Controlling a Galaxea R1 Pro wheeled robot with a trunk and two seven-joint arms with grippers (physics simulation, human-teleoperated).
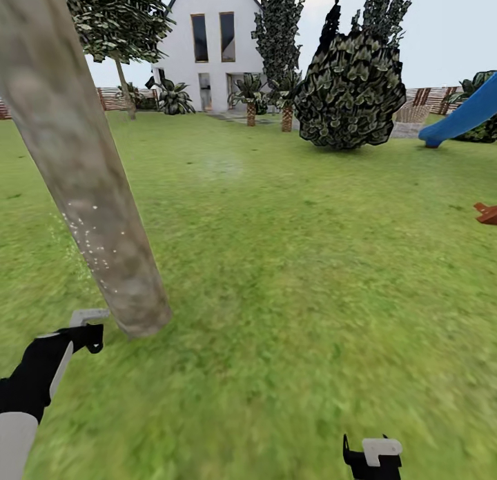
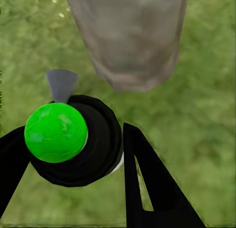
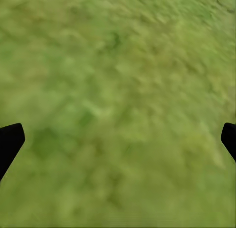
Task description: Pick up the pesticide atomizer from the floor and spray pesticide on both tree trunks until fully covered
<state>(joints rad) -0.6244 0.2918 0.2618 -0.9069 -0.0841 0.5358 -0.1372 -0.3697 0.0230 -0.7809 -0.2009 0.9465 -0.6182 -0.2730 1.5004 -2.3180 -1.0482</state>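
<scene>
A thick, mottled grey-brown tree trunk (image 1: 83, 170) leans across the left of the head view, with pale specks scattered on its lower part. My left gripper (image 1: 84, 334) hovers just beside the trunk's base, shut on the pesticide atomizer (image 1: 87, 317). In the left wrist view, the atomizer (image 2: 93, 149) appears as a dark round top with a bright green dot and a grey nozzle aimed at the trunk (image 2: 132, 36). It sits between the black fingers (image 2: 147, 184) of the left gripper (image 2: 73, 144). My right gripper (image 1: 373, 458) hangs open over bare grass, its fingertips (image 3: 10, 139) far apart.
Lawn stretches ahead to a white house (image 1: 214, 45) and a fence. A broad dark shrub (image 1: 352, 87), small palms (image 1: 250, 97) and a blue slide (image 1: 462, 114) stand far back. Another leafy tree (image 1: 121, 25) rises at the back left. A red-brown object (image 1: 486, 213) lies at the right edge.
</scene>
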